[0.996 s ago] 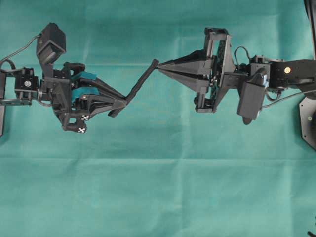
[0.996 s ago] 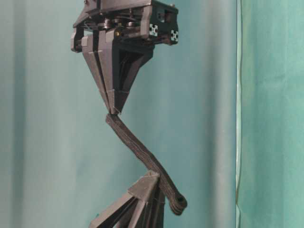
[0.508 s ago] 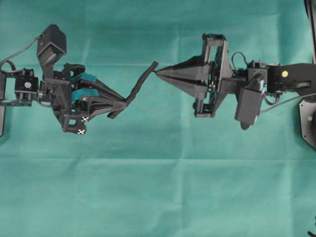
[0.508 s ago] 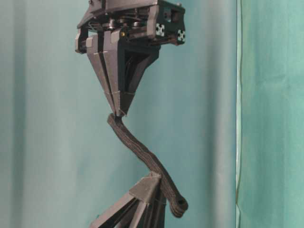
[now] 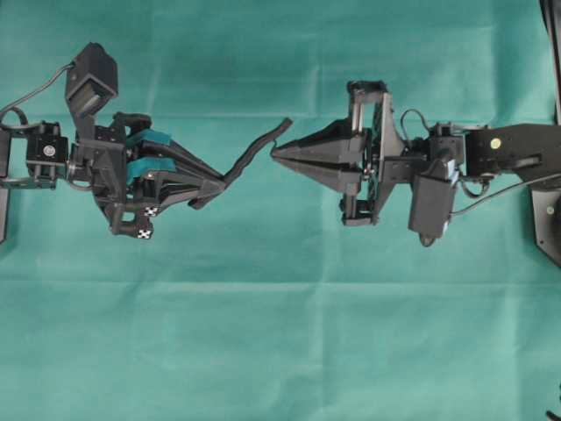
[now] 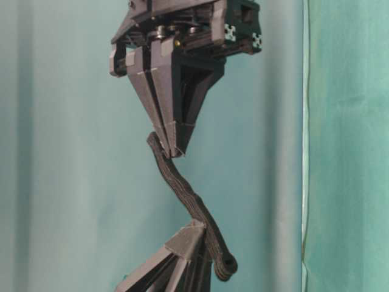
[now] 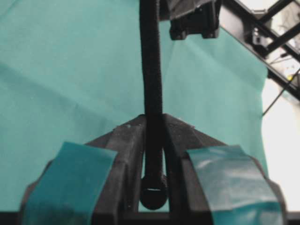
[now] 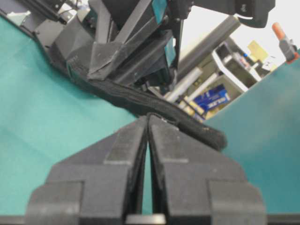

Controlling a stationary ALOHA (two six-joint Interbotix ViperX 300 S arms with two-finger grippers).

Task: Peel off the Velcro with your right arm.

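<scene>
A: Overhead first. What's the thin black flexible Velcro strap doing?

B: It's held off the green cloth-covered table. The left gripper w/ teal finger pads is clamped narrow on its lower part, probably as an anchor so the other arm has something to pull against. The free end points toward the right gripper w/ long pointed dark-grey fingers.

A: Right one got hold of it?

B: Looks like it, by a thin layer at the end. Its jaws are fully together, tip just beside the free end of the strap.

A: Table-level view?

B: Right gripper points down, tip beside the top of the strap, holding a thin layer of it. The strap curves down to the left gripper; its knob end hangs past those fingers.

A: Left wrist cam?

B: Strap runs straight up between the teal-padded fingers, knob sitting behind them. Firm pinch.

A: Right wrist cam?

B: Fingers pressed shut w/ a thin black layer of the strap between the tips. The strap lies across just past the tips. I'd say one layer is starting to peel; needs to keep pulling on that layer.
</scene>
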